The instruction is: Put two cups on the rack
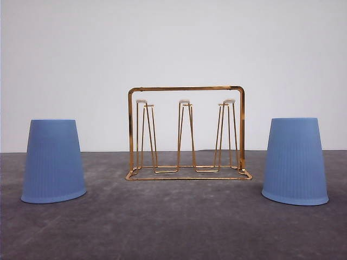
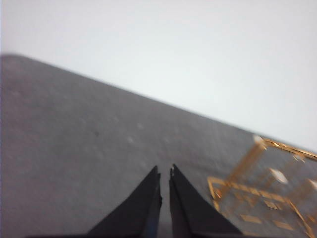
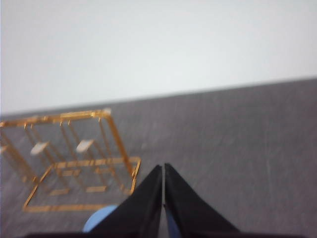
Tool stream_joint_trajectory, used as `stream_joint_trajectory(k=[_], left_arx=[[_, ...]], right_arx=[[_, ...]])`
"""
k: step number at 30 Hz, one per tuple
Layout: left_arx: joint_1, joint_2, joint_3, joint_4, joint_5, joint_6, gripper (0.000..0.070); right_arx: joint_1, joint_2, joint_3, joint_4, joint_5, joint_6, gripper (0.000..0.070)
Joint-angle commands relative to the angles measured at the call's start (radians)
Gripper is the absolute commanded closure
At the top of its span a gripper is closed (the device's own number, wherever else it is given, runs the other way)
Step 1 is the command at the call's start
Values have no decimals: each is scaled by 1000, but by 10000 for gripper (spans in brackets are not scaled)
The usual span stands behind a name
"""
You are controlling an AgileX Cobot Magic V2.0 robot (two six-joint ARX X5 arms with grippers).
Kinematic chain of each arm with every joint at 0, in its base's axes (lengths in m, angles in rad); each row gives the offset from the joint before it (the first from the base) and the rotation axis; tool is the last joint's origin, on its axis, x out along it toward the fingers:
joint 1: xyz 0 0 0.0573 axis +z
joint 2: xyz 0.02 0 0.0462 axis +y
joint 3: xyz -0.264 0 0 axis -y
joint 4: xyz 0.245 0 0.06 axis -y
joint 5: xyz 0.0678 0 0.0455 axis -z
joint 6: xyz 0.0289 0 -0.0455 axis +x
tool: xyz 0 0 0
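From the front, the gold wire rack [image 1: 186, 133] stands mid-table, its long side facing the camera, prongs upright and bare. One blue cup [image 1: 53, 162] sits mouth-down well to the left of the rack, the other cup [image 1: 295, 161] mouth-down well to its right, both slightly nearer the camera than the rack. The table [image 1: 173, 227] is dark grey and mottled, with a plain white wall behind.

In the left wrist view, the left pincer [image 2: 165, 174] hangs above the table with its tips nearly together, the rack [image 2: 265, 193] just off to its side.

In the right wrist view, the right pincer [image 3: 163, 169] has its tips pressed together. The rack [image 3: 74, 158] lies beyond, and a blue cup's edge [image 3: 99, 220] shows just under the fingers, so the right arm looks nearer its cup.
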Motion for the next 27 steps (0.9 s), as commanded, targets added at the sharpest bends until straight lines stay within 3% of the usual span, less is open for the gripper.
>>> stream_joint_trajectory(k=[1,8,17,20,21,22,25,26,27], left_arx=[[-1,99,116,-54,53,32,689],[-41,417,376,-257,85,192,688],[-92,604,397,-267,85,250,681],[-98,619,397,-276,85,253,615],[-100,620,397,-277,86,252,546],[-102,620,397,-277,86,252,453],[-109,620,397,-277,93,250,191],[-112,620,397,-278,98,249,129],[-117,620,397,-277,106,248,113]], right_arx=[[2,86,77,-51,-17,-43,695],[21,381,270,-269,-33,-165,695],[35,518,279,-283,-25,-233,694],[35,514,279,-283,-26,-233,689],[35,513,279,-284,-27,-234,650],[35,513,279,-287,-29,-235,560],[35,515,279,-298,-30,-236,176],[35,515,279,-300,-30,-236,52],[35,515,279,-301,-30,-236,14]])
